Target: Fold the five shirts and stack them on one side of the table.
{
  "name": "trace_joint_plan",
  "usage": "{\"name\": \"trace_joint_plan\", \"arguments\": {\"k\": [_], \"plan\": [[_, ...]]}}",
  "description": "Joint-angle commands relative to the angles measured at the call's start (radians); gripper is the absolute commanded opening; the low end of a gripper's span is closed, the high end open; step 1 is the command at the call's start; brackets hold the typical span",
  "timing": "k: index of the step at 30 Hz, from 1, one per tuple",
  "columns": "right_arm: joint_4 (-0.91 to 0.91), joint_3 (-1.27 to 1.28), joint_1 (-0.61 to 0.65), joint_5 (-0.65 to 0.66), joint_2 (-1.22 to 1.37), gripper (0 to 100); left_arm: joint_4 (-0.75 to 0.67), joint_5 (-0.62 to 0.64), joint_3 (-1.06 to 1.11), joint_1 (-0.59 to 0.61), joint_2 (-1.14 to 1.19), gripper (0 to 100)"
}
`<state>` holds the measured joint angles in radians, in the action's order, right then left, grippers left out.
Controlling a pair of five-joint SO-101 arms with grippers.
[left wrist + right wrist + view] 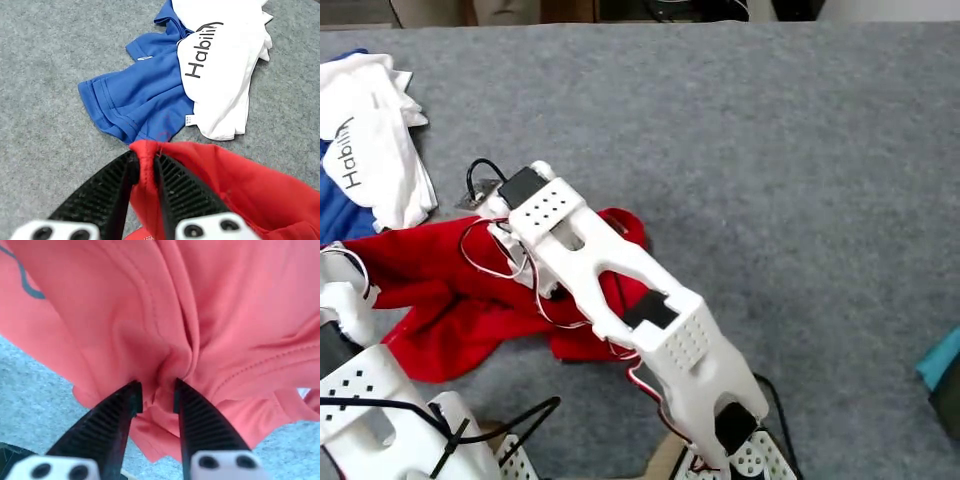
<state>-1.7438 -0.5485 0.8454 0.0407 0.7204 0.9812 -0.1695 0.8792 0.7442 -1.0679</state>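
The red shirt (450, 300) lies crumpled on the grey table (770, 150), left of centre and near the front edge, with both arms on it. Behind it, at the table's left edge, a white shirt (370, 150) with dark print lies bunched on top of a blue shirt (340, 215). In the left wrist view the blue shirt (135, 100) spreads out from under the white shirt (220, 65), and its hem just meets the edge of the red shirt (240, 195).

The left gripper (145, 162) is closed on that edge: its two black ribbed fingers (105, 190) pinch a small raised fold of red cloth between their tips, close beside the blue hem. The right gripper (156, 390) sits in the middle of the red shirt (225, 315), its fingers (200, 425) only narrowly apart, with a gathered ridge of fabric between them, not yet gripped; creases run out from that ridge.

In the high view the right arm (610, 270) stretches diagonally over the red shirt, while the left arm (360, 400) stands at the front left corner. A teal object (942, 362) shows at the right edge.
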Motion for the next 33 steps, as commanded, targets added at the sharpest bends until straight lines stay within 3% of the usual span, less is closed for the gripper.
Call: {"name": "trace_joint_plan", "arguments": {"k": [1,5,10,17,26,33], "plan": [[0.006,-0.076,0.007,0.005,0.018,11.6,0.003,-0.005,-0.046,-0.002,-0.013,2],[0.006,-0.116,-0.021,0.005,0.073,11.5,0.003,-0.005,-0.046,-0.002,-0.013,2],[-0.002,-0.202,-0.097,0.005,0.136,0.5,0.003,-0.006,-0.046,0.0,-0.013,2],[-0.043,-0.392,-0.168,0.003,0.116,0.5,-0.003,-0.006,-0.046,-0.002,-0.013,2],[-0.043,-0.447,-0.177,0.003,-0.153,0.5,-0.017,0.002,-0.08,-0.005,-0.013,2],[-0.037,-0.449,-0.177,0.011,-0.483,0.5,-0.12,0.075,-0.244,-0.061,-0.012,2]]}}
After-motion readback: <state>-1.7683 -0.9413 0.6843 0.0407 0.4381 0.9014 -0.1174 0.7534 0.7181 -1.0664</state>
